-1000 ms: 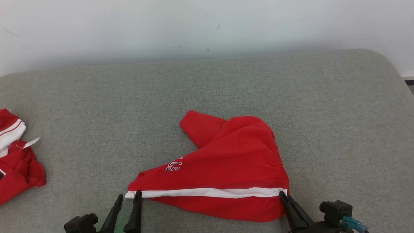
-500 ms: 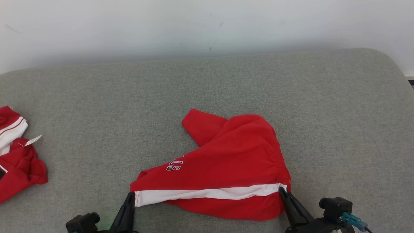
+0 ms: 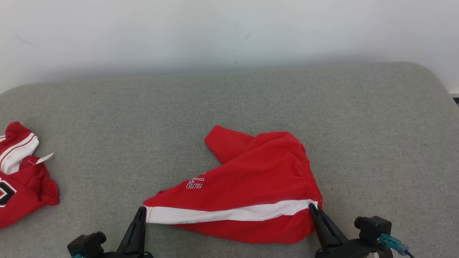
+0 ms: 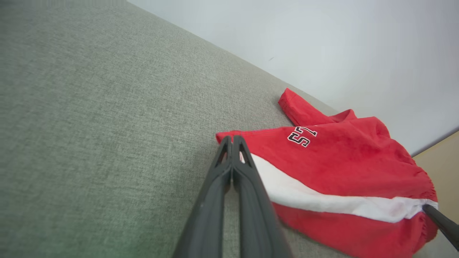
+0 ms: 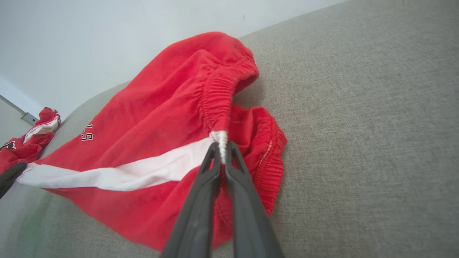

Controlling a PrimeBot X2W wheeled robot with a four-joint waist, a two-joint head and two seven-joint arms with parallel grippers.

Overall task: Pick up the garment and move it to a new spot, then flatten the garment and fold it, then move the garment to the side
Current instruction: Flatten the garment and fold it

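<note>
Now we see both grippers pinching the red shorts [image 3: 251, 175] near the 6 o'clock edge of the grey cushion [image 3: 143, 118]. The left gripper [image 3: 142, 210] has its fingers pressed together on the hem end of the white side stripe [image 3: 229, 214], at the shorts' 7 o'clock corner. In the left wrist view, its tips [image 4: 232, 140] sit closed right on that corner. The right gripper [image 3: 311, 207] is clamped on the other end of the stripe, at about 4 o'clock. Its wrist view shows the white stripe's end caught between the closed fingers [image 5: 222, 147], with the gathered elastic waistband [image 5: 218, 93] bunched just beyond. The stripe runs between the two grips, and the rest of the shorts lies crumpled on the cushion. The "LS" lettering [image 3: 195, 183] faces up, sideways to us. Well apart, at 9 o'clock, lies a second garment [image 3: 21, 175] — red and white, rumpled. A pale wall [image 3: 215, 28] stands at 12 o'clock.
</note>
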